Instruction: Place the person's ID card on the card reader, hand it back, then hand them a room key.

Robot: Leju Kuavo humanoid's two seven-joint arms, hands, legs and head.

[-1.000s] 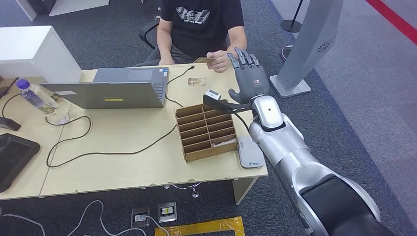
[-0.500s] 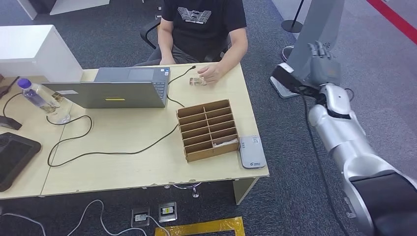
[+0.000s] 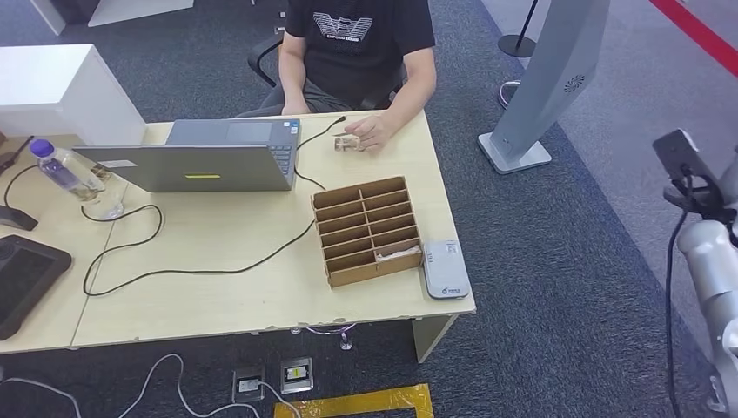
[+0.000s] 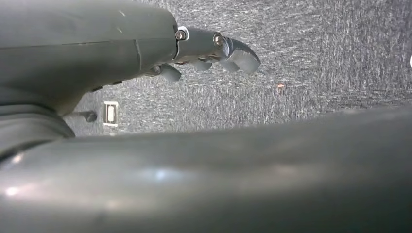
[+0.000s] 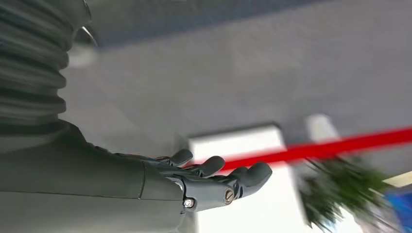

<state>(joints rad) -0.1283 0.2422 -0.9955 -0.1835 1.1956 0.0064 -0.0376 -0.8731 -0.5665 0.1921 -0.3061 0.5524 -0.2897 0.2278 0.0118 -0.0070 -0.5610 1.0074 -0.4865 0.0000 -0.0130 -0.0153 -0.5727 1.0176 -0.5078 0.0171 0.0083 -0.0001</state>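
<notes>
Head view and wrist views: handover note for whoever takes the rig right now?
Left robot hand: hangs over carpet, holds nothing.
Right robot hand: off to the desk's right side, fingers extended, holds nothing.
Card reader: on the desk's near right corner, nothing on it.
Cardboard divider tray: beside the reader, a light card in one near compartment.
Person's hand: on the desk's far edge, by a small item too small to identify.
Done: cannot confirm the ID step.
Left: confirm it, the room key was probably already handed over.
</notes>
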